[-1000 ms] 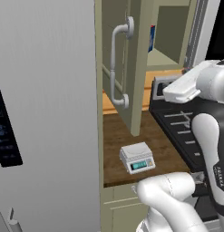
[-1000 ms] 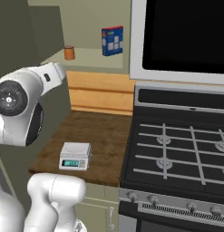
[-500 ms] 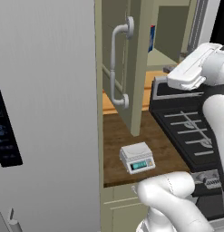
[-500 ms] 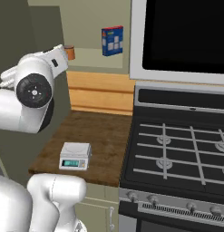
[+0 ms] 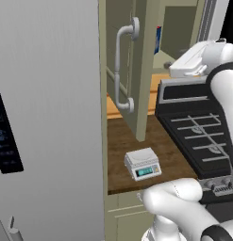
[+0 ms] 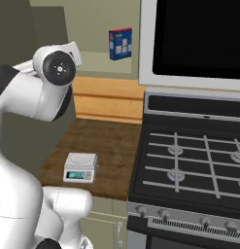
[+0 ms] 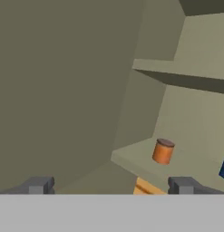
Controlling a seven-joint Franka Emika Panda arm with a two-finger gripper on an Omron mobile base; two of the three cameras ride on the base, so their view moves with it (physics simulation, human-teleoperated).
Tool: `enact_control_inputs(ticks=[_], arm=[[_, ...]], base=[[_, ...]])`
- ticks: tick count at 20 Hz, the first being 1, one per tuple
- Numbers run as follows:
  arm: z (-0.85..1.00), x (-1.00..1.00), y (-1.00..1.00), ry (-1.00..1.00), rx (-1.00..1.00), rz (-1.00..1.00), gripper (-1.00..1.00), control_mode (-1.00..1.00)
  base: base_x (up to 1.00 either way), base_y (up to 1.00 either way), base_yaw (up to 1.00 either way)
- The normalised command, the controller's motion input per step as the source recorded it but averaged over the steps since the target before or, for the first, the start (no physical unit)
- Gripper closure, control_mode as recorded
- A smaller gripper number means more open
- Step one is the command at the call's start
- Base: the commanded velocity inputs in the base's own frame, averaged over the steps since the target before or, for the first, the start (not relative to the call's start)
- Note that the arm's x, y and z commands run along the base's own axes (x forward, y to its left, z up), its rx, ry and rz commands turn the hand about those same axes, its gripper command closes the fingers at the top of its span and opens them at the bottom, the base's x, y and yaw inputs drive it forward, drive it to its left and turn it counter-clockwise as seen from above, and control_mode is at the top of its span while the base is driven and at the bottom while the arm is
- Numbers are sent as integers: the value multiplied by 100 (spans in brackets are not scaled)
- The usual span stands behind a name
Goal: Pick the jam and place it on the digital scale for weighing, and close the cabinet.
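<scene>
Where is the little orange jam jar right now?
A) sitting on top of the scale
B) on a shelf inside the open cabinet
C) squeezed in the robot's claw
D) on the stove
B: the hand view shows the jam standing upright on a shelf in the cabinet, ahead of the open claw, while the digital scale sits bare on the counter.

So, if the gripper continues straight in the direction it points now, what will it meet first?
Probably the cabinet's inner wall, which faces the open gripper. The jam stands on the shelf to the right of that line, so it would likely be missed. Depth is unclear.
</scene>
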Motion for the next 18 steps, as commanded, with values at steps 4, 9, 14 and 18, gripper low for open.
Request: enact_control_inputs(ticks=[4, 9, 14, 18], arm=[[-4, 45, 1, 3, 0, 0, -100, -100], [-13, 44, 0, 0, 0, 0, -100, -100], [-5, 40, 0, 0, 0, 0, -100, -100], [-1, 45, 9, 0, 0, 0, -100, -100]], base=[[0, 0, 0], [0, 0, 0], [0, 0, 0], [0, 0, 0]])
